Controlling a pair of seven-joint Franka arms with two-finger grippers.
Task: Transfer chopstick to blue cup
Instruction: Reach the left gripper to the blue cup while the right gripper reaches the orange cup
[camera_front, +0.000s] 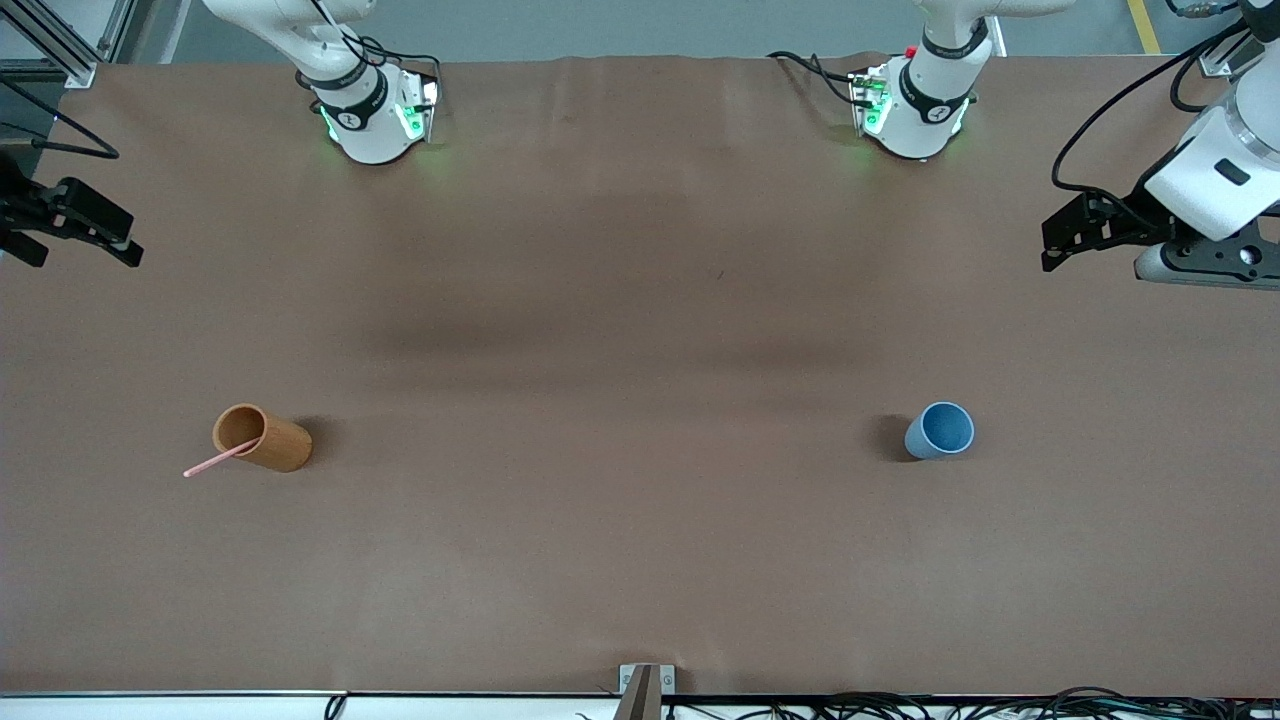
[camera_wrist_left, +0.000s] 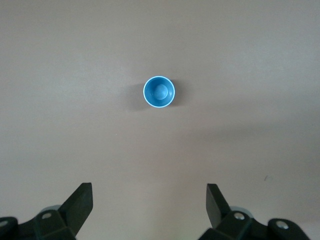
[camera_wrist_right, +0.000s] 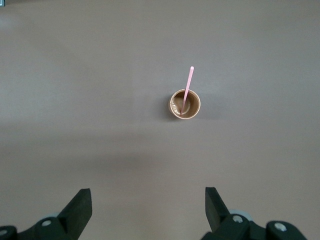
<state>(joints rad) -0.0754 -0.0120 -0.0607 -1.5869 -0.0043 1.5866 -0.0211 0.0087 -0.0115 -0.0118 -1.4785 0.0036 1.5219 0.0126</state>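
The pink chopstick (camera_front: 215, 462) leans inside an orange-brown wooden cup (camera_front: 262, 437) toward the right arm's end of the table, its upper end sticking out past the rim. The right wrist view shows the chopstick (camera_wrist_right: 188, 85) in that cup (camera_wrist_right: 185, 104). The light-blue cup (camera_front: 940, 431) stands upright toward the left arm's end, with nothing inside it (camera_wrist_left: 159, 92). My left gripper (camera_front: 1070, 240) hangs open high over the table at its own end. My right gripper (camera_front: 85, 245) hangs open at its end. Both grippers (camera_wrist_left: 149, 192) (camera_wrist_right: 148, 195) hold nothing.
The brown table cover (camera_front: 640, 330) spans the whole work area. Both arm bases (camera_front: 375, 120) (camera_front: 915, 115) stand along the edge farthest from the front camera. A small metal bracket (camera_front: 645, 690) sits at the edge nearest that camera, with cables (camera_front: 950, 705) beside it.
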